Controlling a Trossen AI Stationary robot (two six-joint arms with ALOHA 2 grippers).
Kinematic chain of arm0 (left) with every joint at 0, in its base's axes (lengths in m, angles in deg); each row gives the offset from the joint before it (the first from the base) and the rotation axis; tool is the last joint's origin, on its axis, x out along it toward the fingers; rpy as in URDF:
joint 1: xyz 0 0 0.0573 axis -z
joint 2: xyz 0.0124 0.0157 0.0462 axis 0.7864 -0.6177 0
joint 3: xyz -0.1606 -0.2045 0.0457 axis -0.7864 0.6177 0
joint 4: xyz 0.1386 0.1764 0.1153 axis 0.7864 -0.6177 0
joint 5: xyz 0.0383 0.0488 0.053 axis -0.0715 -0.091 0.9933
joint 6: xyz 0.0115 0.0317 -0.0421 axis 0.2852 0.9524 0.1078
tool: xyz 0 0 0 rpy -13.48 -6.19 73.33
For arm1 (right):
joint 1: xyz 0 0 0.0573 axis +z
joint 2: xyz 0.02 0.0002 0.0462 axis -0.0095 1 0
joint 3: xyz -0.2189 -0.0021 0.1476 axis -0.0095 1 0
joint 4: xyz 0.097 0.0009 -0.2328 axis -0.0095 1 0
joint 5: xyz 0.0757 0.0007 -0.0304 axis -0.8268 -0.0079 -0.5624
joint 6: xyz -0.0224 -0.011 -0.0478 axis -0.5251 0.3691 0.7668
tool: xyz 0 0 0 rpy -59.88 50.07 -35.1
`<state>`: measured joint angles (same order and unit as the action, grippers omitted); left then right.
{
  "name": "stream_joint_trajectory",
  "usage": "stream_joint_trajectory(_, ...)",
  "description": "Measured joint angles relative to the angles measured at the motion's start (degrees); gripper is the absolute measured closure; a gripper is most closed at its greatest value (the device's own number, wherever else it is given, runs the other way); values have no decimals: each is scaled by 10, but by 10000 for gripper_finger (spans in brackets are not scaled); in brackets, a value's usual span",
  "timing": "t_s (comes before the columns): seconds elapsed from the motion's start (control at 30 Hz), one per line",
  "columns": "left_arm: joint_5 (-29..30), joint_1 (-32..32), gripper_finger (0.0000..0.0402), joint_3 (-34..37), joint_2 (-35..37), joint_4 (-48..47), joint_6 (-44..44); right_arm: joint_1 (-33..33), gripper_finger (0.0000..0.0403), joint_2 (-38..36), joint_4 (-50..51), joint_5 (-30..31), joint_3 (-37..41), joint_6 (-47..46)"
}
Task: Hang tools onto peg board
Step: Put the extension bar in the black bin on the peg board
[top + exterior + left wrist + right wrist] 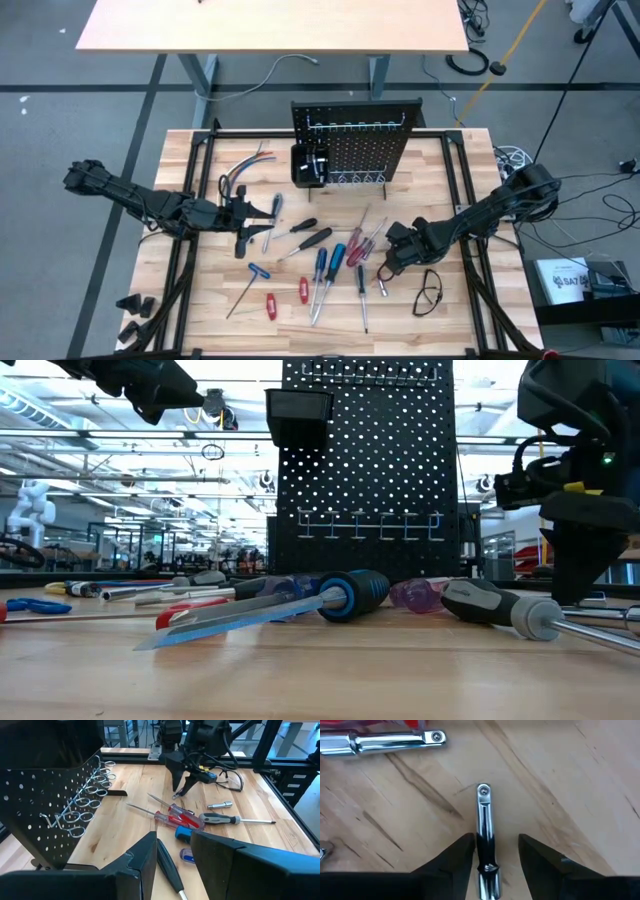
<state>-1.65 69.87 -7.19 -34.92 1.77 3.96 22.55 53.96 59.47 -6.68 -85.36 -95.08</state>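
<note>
Right pincer (495, 852): I am hovering low over the surface (200, 300), near its right front, with my fingers (455, 857) standing apart on either side of a small silver bit (484, 815); I am not yet clamping it, and gaps are showing on both sides.
Silver bit: it is lying flat on the wood, its shaft running between my fingers and its round end pointing away from me.
Second bit (385, 742): a longer silver piece is lying flat on the wood nearby, apart from the one between my fingers.
Left pincer (243, 222): I am holding it at the left middle of the surface, above a black-handled screwdriver (167, 865) that is showing between its fingers; the fingers are standing apart.
Tools (325, 265): screwdrivers with blue, red and black handles are lying scattered across the middle and front of the surface, none of them on the hooks.
Peg board (375, 145): it is standing upright at the back middle of the surface, with a row of hooks near its top, ring holders lower down, and a small black bin (305, 165) on its front.
Glasses (430, 293): they are lying near the right front, just beside my right pincer.
Wires (240, 168): a coloured bundle is lying left of the peg board.
</note>
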Motion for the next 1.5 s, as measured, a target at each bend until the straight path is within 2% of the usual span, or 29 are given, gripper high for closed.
stream_joint_trajectory(0.1,0,0,275,0,0,0,0,0,288,1,-10,-5,1,0)
stream_joint_trajectory(0.27,0,0,275,0,0,0,0,0,375,1,-20,-16,1,-14)
stream_joint_trajectory(0.4,0,0,275,0,0,0,0,-1,376,3,-3,-13,-17,-14)
stream_joint_trajectory(0.53,0,0,275,0,0,0,0,-1,376,9,66,-9,-64,-2)
stream_joint_trajectory(0.73,0,0,275,0,0,0,0,-1,376,7,124,45,-167,37)
stream_joint_trajectory(0.9,0,0,275,0,0,2,0,-1,376,6,114,123,-263,111)
stream_joint_trajectory(1.07,0,0,275,0,0,2,0,-1,376,5,60,212,-350,220)
stream_joint_trajectory(1.23,-1,2,275,0,0,48,34,-12,376,5,-75,291,-408,383)
stream_joint_trajectory(1.37,-26,17,275,0,0,103,76,-32,376,4,-172,321,-439,494)
stream_joint_trajectory(1.5,-17,29,275,9,0,143,103,-64,376,4,-249,324,-446,541)
